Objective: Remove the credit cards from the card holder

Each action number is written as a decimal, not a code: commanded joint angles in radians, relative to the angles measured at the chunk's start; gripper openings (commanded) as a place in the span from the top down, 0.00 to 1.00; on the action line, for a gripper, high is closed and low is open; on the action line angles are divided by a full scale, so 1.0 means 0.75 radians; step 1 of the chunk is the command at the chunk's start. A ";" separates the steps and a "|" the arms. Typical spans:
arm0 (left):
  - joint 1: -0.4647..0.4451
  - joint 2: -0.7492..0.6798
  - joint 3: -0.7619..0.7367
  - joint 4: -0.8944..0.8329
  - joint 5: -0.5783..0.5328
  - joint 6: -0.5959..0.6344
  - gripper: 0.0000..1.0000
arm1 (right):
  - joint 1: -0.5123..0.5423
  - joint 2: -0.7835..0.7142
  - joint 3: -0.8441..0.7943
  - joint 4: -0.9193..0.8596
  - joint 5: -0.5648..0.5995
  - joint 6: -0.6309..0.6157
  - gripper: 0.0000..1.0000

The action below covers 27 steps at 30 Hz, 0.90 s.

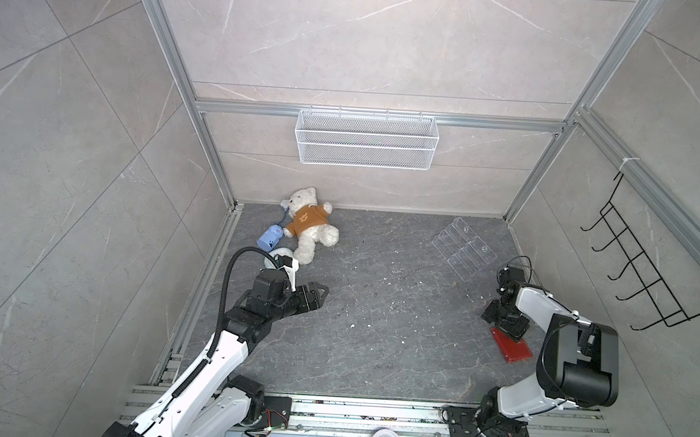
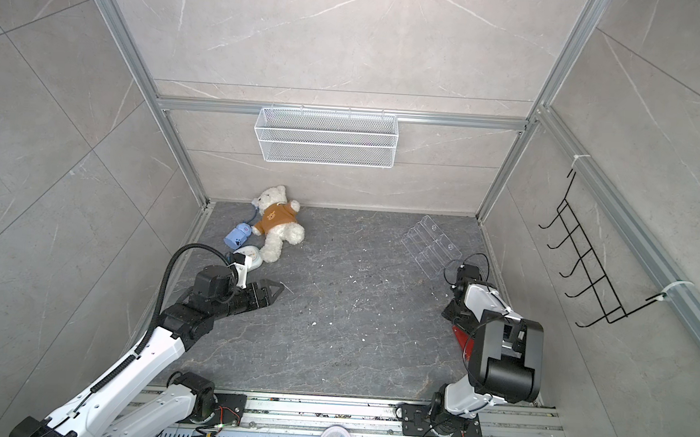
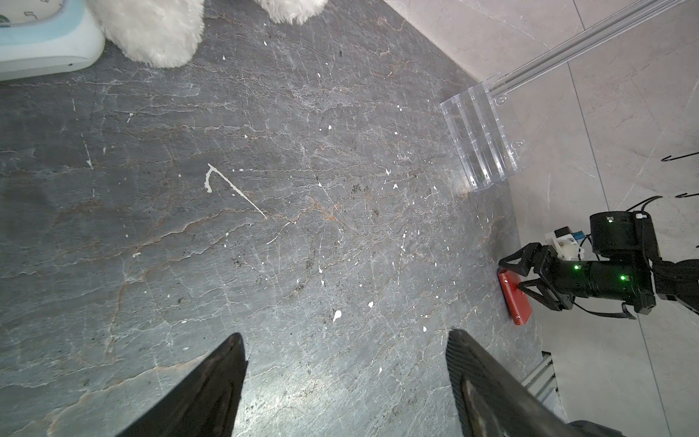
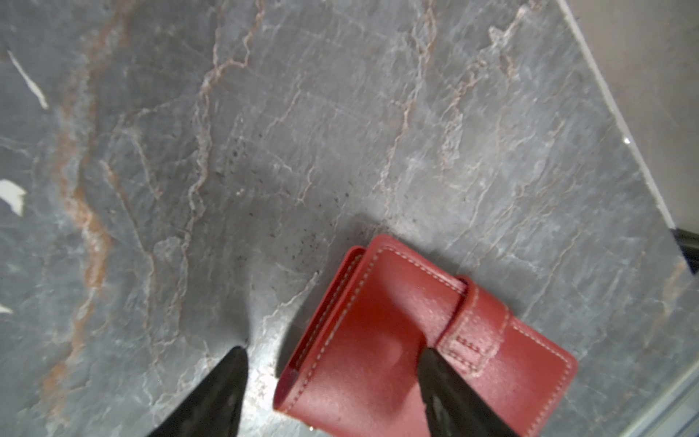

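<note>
Card holder (image 1: pixel 513 348), one, closed, lies on the floor (image 1: pixel 376 312) under the right gripper (image 1: pixel 505 320) in both top views. Left wrist view: left gripper (image 3: pixel 345 335) stands wide apart. Right wrist view: right jaws apart, one over the cover beside one snap tab (image 4: pixel 472 333), one over the floor.

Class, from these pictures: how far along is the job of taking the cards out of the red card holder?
Done: nothing yet; the card holder lies closed on the table, tab across the cover, no cards showing. In hand: the right claw, jaws apart, is down at its edge; the left claw hovers open over bare table. Left: unsnap, open, pull cards out.
</note>
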 commanded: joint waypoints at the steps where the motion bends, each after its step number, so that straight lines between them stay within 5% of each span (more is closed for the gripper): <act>1: -0.004 -0.029 0.011 0.003 0.024 0.012 0.16 | -0.006 0.018 0.010 0.022 -0.043 0.005 0.41; 11: -0.004 -0.077 -0.010 -0.014 0.010 0.014 0.18 | -0.007 -0.042 -0.031 0.058 -0.102 -0.003 0.83; 17: -0.005 -0.078 -0.013 0.000 0.008 0.000 0.19 | -0.006 -0.090 -0.053 0.063 -0.144 -0.017 0.94; 19: -0.004 -0.083 -0.017 0.010 0.016 -0.007 0.19 | -0.006 -0.132 -0.060 0.044 -0.123 -0.022 0.81; 22: -0.004 -0.090 -0.020 0.023 0.019 -0.008 0.18 | -0.007 -0.202 -0.075 0.002 -0.058 0.013 0.38; 26: -0.005 -0.088 -0.018 0.034 0.031 -0.008 0.18 | -0.009 -0.278 -0.086 -0.008 -0.052 0.087 0.01; 27: -0.004 -0.086 -0.016 0.035 0.036 -0.008 0.18 | -0.017 -0.290 -0.081 -0.007 -0.058 0.102 0.00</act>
